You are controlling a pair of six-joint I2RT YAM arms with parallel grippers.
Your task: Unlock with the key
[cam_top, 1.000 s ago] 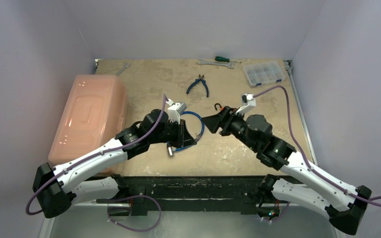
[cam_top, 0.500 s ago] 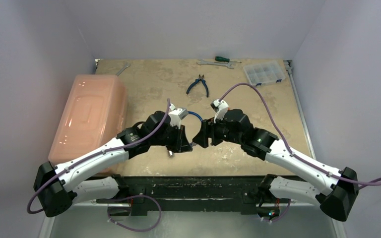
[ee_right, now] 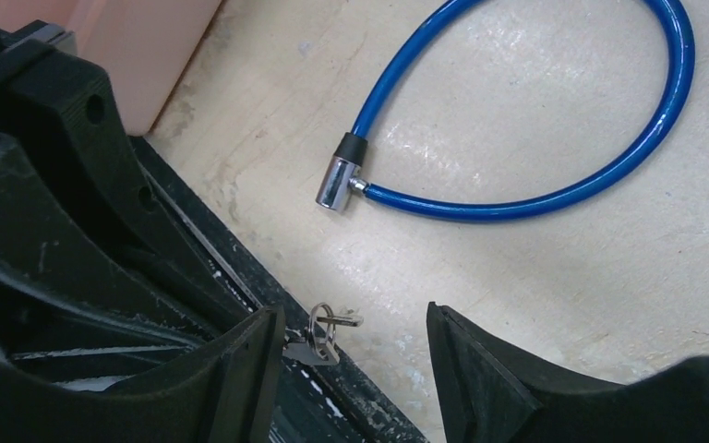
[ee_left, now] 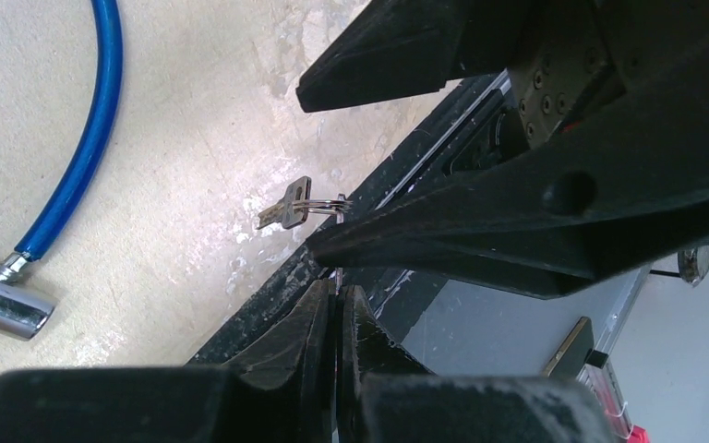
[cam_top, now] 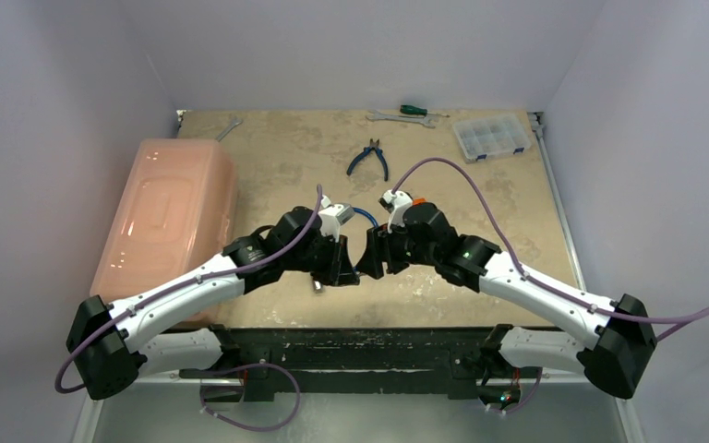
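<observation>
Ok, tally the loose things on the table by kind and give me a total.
Wrenches: 2
Screwdriver: 1
Pliers: 1
Compartment organiser box: 1
Pink storage bin: 1
Blue cable lock: 1
Total: 7

One pair of blue-handled pliers (cam_top: 368, 158) mid-table, taken as landmark. Two spanners: first wrench (cam_top: 399, 118) just beyond the pliers to the right, second wrench (cam_top: 228, 127) far off to their left. One green-handled screwdriver (cam_top: 413, 109) beyond the pliers. One clear compartment box (cam_top: 491, 136) right of the pliers. One pink lidded tub (cam_top: 168, 212) left of the pliers. One blue cable lock (ee_right: 480, 212) nearer than the pliers. One key ring (ee_right: 323, 323), key count unclear. Two robot arms nearer than the pliers: left arm (cam_top: 194, 281), right arm (cam_top: 526, 281).
</observation>
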